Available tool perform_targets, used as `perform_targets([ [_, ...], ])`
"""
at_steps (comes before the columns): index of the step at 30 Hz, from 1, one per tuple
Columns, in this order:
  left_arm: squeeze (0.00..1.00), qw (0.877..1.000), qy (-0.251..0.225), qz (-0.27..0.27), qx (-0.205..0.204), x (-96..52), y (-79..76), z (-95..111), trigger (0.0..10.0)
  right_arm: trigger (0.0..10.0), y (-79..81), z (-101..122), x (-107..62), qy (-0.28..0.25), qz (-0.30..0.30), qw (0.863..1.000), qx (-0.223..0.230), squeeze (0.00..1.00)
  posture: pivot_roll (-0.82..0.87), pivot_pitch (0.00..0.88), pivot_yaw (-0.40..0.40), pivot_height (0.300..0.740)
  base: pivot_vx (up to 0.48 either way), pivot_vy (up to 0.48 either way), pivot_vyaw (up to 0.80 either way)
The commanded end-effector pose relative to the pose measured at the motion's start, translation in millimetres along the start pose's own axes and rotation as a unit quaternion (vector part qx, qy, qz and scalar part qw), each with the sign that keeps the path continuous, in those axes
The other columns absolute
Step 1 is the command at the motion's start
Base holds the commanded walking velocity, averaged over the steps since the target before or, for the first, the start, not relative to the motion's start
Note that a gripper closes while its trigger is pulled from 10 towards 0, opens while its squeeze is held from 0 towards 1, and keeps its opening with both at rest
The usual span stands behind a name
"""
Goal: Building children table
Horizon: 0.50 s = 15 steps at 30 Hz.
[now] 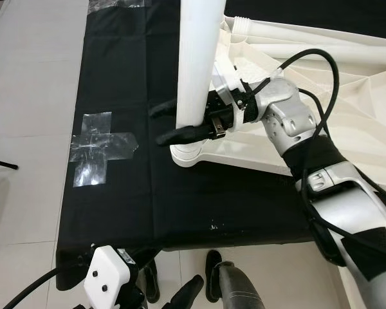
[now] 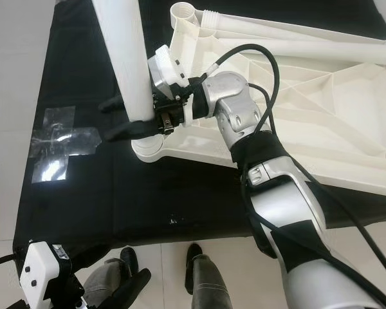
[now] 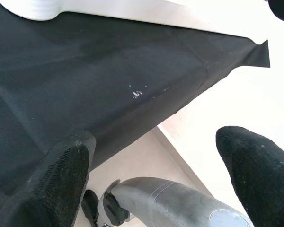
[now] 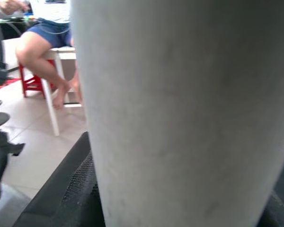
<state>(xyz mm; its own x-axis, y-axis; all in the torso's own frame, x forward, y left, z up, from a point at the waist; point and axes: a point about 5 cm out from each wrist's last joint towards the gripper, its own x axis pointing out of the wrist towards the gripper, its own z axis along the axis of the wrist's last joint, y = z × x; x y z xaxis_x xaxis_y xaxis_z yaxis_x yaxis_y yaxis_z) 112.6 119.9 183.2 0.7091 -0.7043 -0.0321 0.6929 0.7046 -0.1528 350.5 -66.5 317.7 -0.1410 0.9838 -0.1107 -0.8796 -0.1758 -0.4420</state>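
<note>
At the far left, pale floor tiles [image 1: 26,77] run beside the bench [image 1: 116,193], which is draped in a black cloth. A cross of clear tape [image 1: 98,147] is stuck to the cloth near its left edge. Low at the near left, off the bench's near edge, hangs the left gripper [image 3: 156,161]; its jaws stand wide apart with nothing between them, one black fingertip [image 3: 61,175] over the cloth's edge.

Toward the middle, a white table leg [image 1: 196,64] stands upright, its foot seated in the round corner socket [image 1: 188,154] of the white tabletop [image 2: 309,116], which lies upside down with its ribbed underside up, stretching to the far right. The right gripper [image 1: 174,122] reaches in from the right and its jaws close around the leg low down, just above the socket, one finger on each side. In the right wrist view a seated person's legs [image 4: 47,61] and a red stool [image 4: 33,82] show beyond the leg.
</note>
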Motion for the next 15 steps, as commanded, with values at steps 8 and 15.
perform_targets([
  [8,0.0,1.0,0.004,-0.008,-0.012,4.6,-0.8,-4.6,10.0,10.0,10.2,-51.6,-23.4,0.082,-0.222,0.966,0.099,0.0,0.04,0.426,-0.057,0.74,0.0,0.0,0.0],
  [15,0.0,1.0,-0.005,-0.014,-0.005,14.2,8.7,-7.1,10.0,10.0,40.5,-58.5,-32.3,0.107,-0.343,0.925,0.123,0.0,0.0,0.395,-0.057,0.74,0.0,0.0,0.0],
])
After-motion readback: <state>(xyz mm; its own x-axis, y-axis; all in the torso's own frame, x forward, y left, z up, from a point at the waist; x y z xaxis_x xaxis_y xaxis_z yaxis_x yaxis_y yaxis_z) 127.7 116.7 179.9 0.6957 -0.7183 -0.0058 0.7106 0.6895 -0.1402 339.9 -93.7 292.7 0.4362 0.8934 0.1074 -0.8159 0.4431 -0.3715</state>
